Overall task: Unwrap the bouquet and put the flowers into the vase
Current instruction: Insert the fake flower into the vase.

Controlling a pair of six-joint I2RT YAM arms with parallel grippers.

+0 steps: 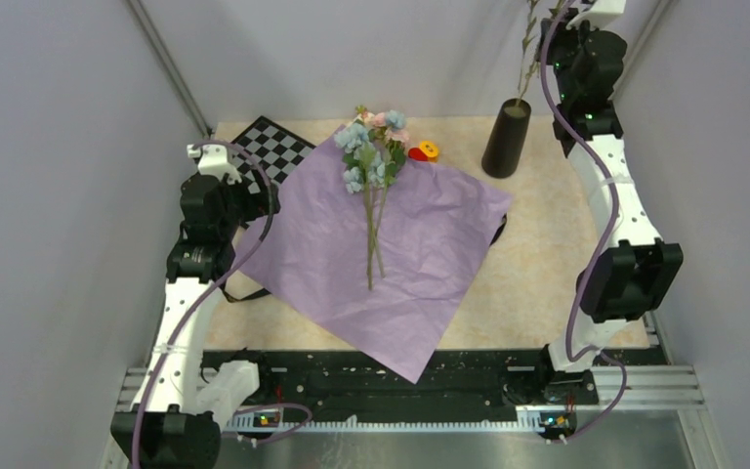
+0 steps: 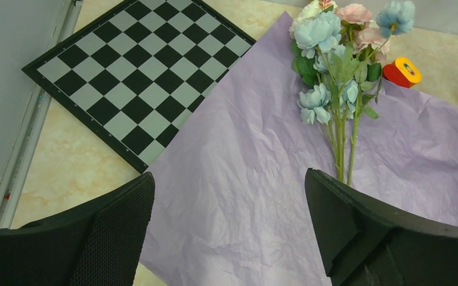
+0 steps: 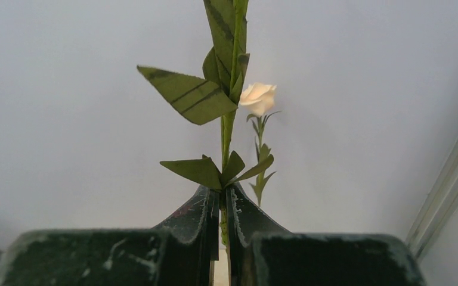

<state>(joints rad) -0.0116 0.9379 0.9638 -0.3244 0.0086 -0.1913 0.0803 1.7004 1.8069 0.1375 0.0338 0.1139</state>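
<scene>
Flowers (image 1: 376, 156) seem light, thin-stemmed, springy, so grasp mid-stem; right gripper (image 3: 222, 192) pinches one stem (image 3: 226, 128) over vase (image 1: 506, 139), left gripper (image 2: 228, 179) agape.

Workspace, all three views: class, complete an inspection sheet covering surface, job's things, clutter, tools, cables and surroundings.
Surface: beige table, partly covered by unfolded lilac paper.
Job's things: flowers lie on the paper; vase upright at back right, two leafy stems rising from it.
Clutter: checkered board; red-and-yellow block.
Tools: left tool open, empty, above the paper; right tool shut on one leafy stem.
Cables: purple cables along both arms.
Surroundings: grey walls.
</scene>
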